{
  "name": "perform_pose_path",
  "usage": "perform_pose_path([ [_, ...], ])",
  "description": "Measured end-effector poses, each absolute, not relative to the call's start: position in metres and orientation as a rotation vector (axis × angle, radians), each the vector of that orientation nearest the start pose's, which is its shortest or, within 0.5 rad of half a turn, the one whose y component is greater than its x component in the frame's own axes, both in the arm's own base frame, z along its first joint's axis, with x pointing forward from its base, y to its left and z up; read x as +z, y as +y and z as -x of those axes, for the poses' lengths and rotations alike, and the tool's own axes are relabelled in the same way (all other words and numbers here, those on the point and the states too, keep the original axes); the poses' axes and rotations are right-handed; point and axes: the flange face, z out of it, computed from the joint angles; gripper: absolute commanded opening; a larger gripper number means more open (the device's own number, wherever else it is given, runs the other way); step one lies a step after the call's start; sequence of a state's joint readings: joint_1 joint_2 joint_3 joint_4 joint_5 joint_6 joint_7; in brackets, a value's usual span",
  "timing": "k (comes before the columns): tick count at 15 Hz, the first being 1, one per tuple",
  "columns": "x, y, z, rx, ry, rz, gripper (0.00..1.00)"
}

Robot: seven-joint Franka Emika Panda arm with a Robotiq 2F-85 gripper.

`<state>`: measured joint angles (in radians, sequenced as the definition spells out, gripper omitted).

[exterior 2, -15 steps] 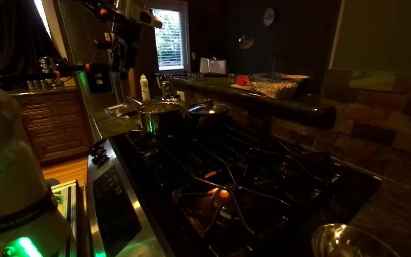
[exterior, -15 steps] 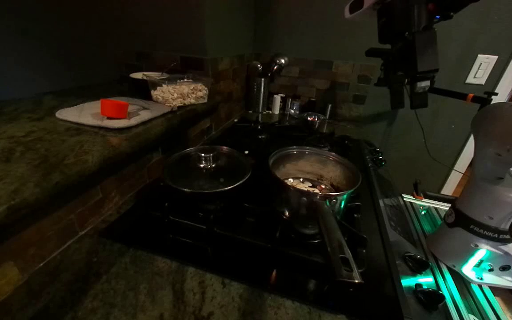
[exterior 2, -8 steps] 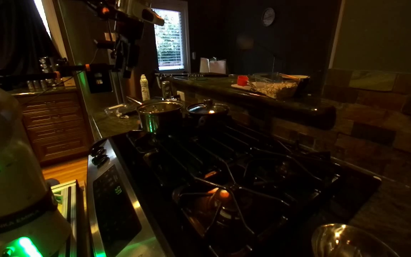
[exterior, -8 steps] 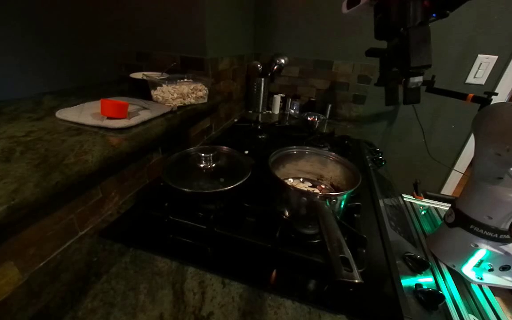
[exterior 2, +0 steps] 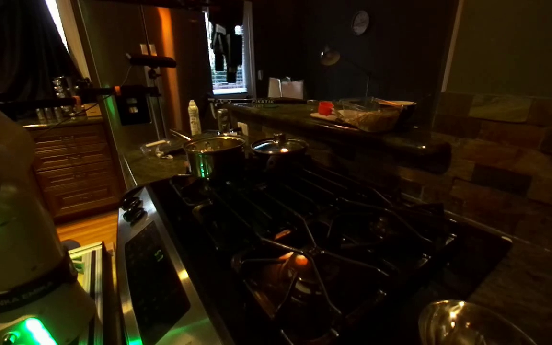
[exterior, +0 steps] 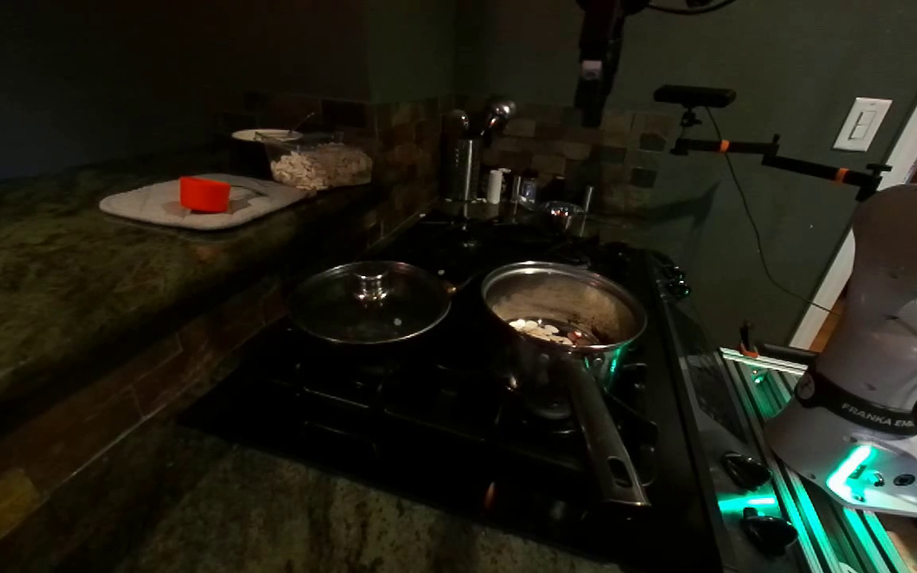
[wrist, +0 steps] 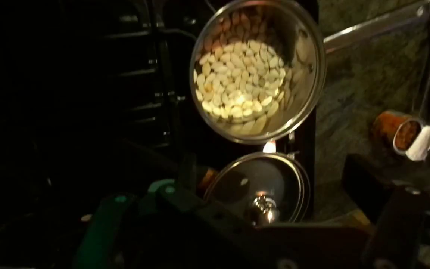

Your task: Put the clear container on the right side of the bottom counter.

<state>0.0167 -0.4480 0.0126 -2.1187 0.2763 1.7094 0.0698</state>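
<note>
Hand (exterior 2: 225, 74) hangs spread wide, well apart from clear container (exterior: 321, 169) sitting just beside white board (exterior: 144, 205) on raised table (exterior: 37, 255).

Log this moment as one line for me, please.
clear container: on raised ledge | gripper: open, empty, in the air | bottom counter: container not placed there yet

All three views are dim. In an exterior view, daylight from a window (exterior 2: 230, 88) at upper middle silhouettes the fingers (exterior 2: 233, 57); a green light (exterior 2: 37, 330) glares at lower left. The wrist view is soft, nearly black at left, with bright glints on the pot (wrist: 305, 98) and lid (wrist: 263, 177).
</note>
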Motion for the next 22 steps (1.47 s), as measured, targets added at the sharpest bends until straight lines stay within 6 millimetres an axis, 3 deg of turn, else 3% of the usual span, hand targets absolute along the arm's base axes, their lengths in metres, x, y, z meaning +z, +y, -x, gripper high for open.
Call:
perform_pose_path([
  [5, 0.610, -0.004, -0.508, -0.337, 0.301, 2.886, 1.00],
  [10, 0.598, -0.046, -0.581, -0.422, 0.577, 2.912, 1.00],
  [17, 0.563, -0.061, -0.657, -0.466, 0.831, 2.900, 1.00],
  [22, 0.539, -0.068, -0.693, -0.499, 0.981, 2.844, 1.00],
])
